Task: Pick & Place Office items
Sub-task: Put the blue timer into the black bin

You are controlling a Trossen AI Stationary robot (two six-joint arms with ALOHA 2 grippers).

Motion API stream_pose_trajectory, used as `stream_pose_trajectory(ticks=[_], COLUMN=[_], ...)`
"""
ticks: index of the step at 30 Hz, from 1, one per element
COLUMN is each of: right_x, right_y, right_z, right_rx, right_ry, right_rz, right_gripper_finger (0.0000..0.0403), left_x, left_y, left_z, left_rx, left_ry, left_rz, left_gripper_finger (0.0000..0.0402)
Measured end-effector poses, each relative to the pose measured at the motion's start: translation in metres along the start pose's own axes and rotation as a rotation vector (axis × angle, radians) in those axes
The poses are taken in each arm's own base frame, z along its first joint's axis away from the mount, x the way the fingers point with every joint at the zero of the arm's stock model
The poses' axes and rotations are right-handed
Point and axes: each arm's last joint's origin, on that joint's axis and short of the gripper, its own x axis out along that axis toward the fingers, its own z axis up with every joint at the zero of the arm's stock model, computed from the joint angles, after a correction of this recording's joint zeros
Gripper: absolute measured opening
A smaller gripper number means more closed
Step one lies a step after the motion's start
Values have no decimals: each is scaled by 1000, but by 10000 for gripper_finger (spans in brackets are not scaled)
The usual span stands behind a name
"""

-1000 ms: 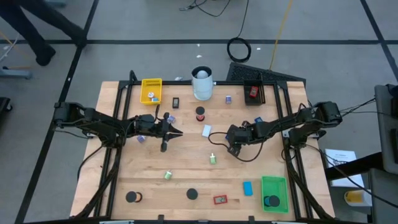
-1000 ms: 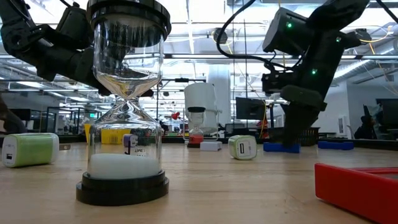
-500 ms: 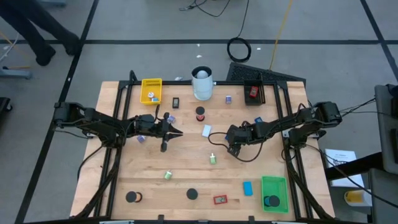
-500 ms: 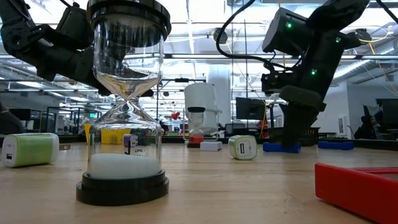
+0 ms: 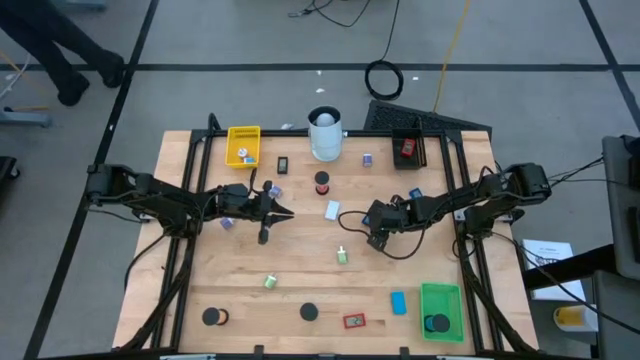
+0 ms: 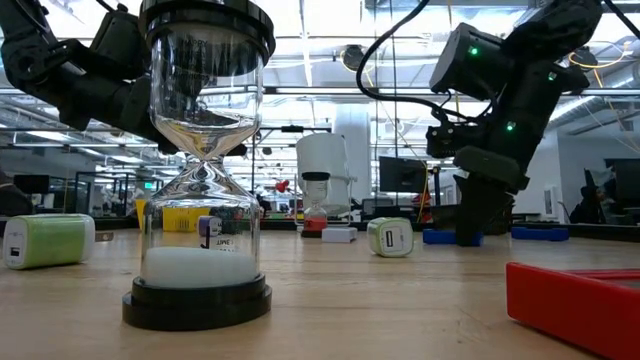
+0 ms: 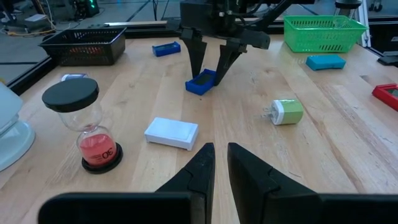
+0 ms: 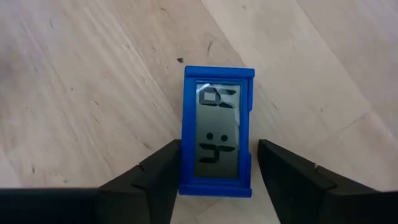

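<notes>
My right gripper is open and points down over a small blue digital clock that lies flat, face up, near the middle of the table. One finger stands on each long side of the clock. From the left wrist view, the right gripper straddles the blue clock. My left gripper waits left of centre, shut and empty. Other office items lie scattered: a white block, a red-sand hourglass, a green-and-white charger and a blue block.
A yellow tray and a black tray sit at the far edge, with a tall white cylinder between them. A green tray stands at the near right corner. A black-capped hourglass and a red item lie near the front edge.
My right arm has shifted slightly toward the table's right edge while staying over the blue clock. The clock has not moved.
</notes>
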Motion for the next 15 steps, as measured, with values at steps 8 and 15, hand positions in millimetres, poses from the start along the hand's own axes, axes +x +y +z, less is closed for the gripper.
stream_pose_trajectory(ticks=[8,15], right_x=[-5,-51], right_y=[-7,-21], right_z=[3,22], right_rx=[14,70], right_ry=[9,-93], right_rz=[-3,-24], right_gripper_finger=[146,157], left_x=[0,0], left_y=[0,0], left_z=[0,0], left_rx=[0,0], left_ry=[0,-1], left_rz=[0,0], left_gripper_finger=[51,51])
